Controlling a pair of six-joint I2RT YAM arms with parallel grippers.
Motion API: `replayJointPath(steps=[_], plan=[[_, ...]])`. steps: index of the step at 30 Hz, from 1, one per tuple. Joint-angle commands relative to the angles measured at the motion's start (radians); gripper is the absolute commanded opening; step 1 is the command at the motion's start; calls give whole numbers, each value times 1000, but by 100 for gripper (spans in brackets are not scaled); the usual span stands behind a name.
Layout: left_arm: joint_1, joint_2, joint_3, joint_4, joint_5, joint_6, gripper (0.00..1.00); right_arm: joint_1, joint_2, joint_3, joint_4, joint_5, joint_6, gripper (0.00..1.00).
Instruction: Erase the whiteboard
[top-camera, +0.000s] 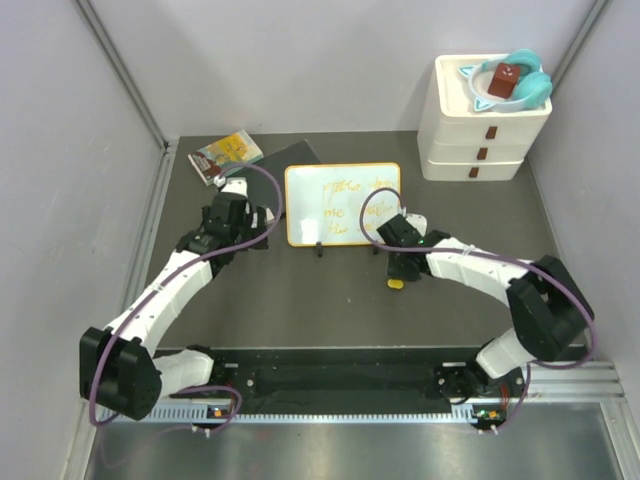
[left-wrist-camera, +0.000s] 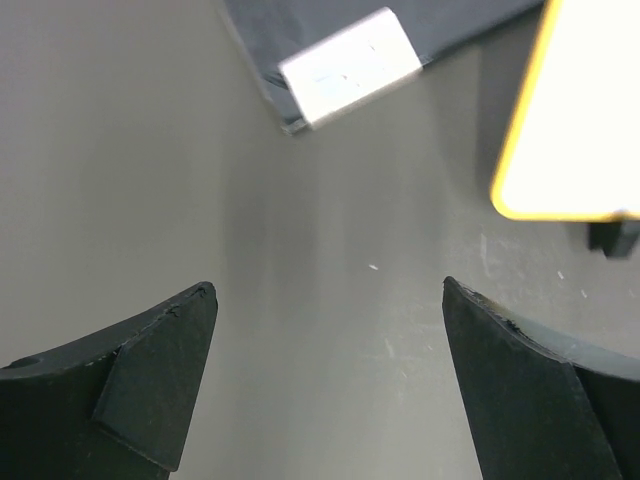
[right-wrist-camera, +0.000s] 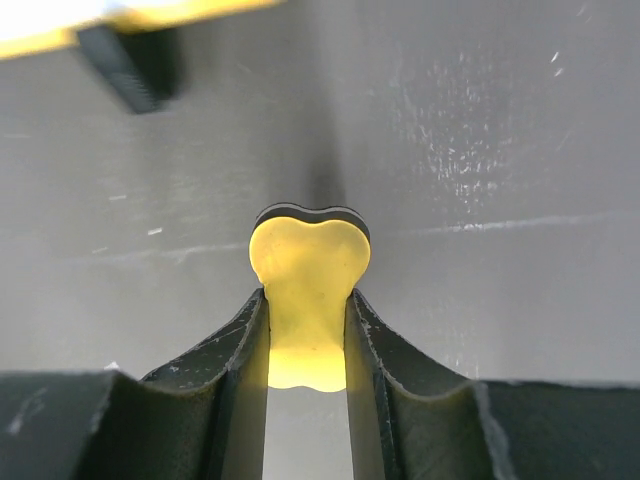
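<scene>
"Where did the whiteboard (top-camera: 342, 203) stand?"

"Propped on its feet on the tabletop (top-camera: 300, 310), between the arms. It was probably light, stiff and tippy, so brace its frame. The left jaws gaped empty; the right jaws pinched a yellow eraser (right-wrist-camera: 308, 290)."

Whiteboard (top-camera: 342, 205): white face, yellow-orange frame, yellow scribbles, black feet. Eraser (right-wrist-camera: 310, 250): yellow, black backing. My right pincer (right-wrist-camera: 308, 300) and left pincer (left-wrist-camera: 328, 290): black. Table (top-camera: 300, 300): grey. Mat (top-camera: 300, 152): dark grey. 3 drawers (top-camera: 455, 125): white, brown handles. My cables (top-camera: 364, 210): purple.
</scene>
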Motion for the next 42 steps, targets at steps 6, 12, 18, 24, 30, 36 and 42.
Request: replayJointPath(steps=[6, 12, 18, 24, 30, 36, 42], plan=[[63, 39, -75, 224, 383, -137, 99, 7, -358, -36, 41, 15, -139, 21], [67, -46, -377, 749, 545, -305, 99, 5, -456, -36, 63, 8, -211, 0], [71, 84, -423, 1022, 616, -305, 96, 5, -395, -21, 89, -18, -225, 0], [95, 223, -431, 1232, 665, -306, 95, 4, -323, 7, 133, -32, -251, 0], [142, 441, -403, 1442, 763, -345, 81, 4, -228, 83, 152, -34, -308, 0], [166, 639, -354, 1676, 883, -414, 76, -13, -139, 160, 163, -60, -339, 0], [166, 776, -333, 1855, 975, -457, 75, -48, -102, 186, 176, -80, -371, 0]])
